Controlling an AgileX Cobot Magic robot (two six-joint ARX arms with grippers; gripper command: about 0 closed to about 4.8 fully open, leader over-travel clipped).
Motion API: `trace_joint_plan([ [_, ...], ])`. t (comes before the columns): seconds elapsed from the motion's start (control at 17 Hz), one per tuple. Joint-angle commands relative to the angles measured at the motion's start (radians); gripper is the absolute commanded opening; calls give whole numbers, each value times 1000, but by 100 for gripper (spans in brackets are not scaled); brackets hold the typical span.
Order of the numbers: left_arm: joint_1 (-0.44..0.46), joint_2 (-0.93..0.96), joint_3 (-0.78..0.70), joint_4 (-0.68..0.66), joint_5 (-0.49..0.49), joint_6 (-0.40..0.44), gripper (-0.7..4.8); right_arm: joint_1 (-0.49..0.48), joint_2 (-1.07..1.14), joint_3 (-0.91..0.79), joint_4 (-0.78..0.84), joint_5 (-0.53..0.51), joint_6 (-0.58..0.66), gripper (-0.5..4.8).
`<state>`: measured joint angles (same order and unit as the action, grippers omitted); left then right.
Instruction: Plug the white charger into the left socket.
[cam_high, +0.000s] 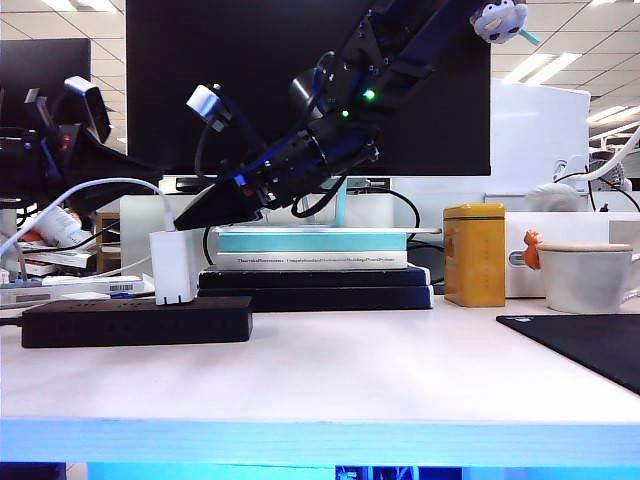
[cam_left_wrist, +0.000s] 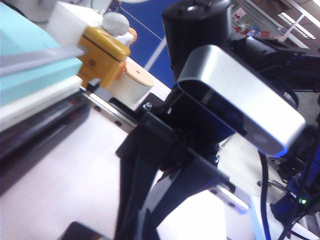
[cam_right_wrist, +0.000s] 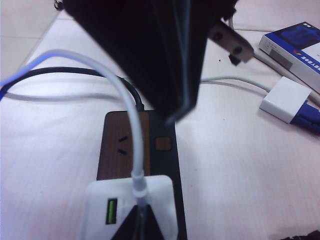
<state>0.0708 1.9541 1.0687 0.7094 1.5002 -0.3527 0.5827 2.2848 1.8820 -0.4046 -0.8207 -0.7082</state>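
The white charger (cam_high: 177, 268) (cam_right_wrist: 155, 200) stands upright on the right part of the black power strip (cam_high: 130, 322) (cam_right_wrist: 168, 170), its prongs hidden. Its thin cable (cam_right_wrist: 131, 125) arcs up from its top. My right gripper (cam_high: 182, 222) (cam_right_wrist: 137, 227) reaches in from the upper right. It is shut, with its tips resting on the charger's top beside the cable. The left socket (cam_right_wrist: 122, 142) lies bare between the charger and the cord end. My left gripper (cam_right_wrist: 173, 116) hangs shut above the strip, just past that socket. The left wrist view mostly shows the right arm's silver camera (cam_left_wrist: 240, 100).
Behind the strip lies a stack of books (cam_high: 312, 262). A yellow tin (cam_high: 474, 255) and a beige cup (cam_high: 585, 278) stand to the right, with a black mat (cam_high: 590, 345) in front. A small white adapter (cam_right_wrist: 285, 99) and a blue box (cam_right_wrist: 300, 47) lie beyond the strip.
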Motion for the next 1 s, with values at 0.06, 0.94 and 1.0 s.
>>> trace_joint_plan([
  [0.06,-1,-7,1,-14,7,5,-5,14,51,-34,-170,168,-3,22],
  [0.94,-1,-8,-4,-41,5,16,-5,16,56,-34,-272,217,-27,22],
  [1.0,-1,-8,-4,-40,4,16,-5,22,56,-34,-275,218,-16,22],
])
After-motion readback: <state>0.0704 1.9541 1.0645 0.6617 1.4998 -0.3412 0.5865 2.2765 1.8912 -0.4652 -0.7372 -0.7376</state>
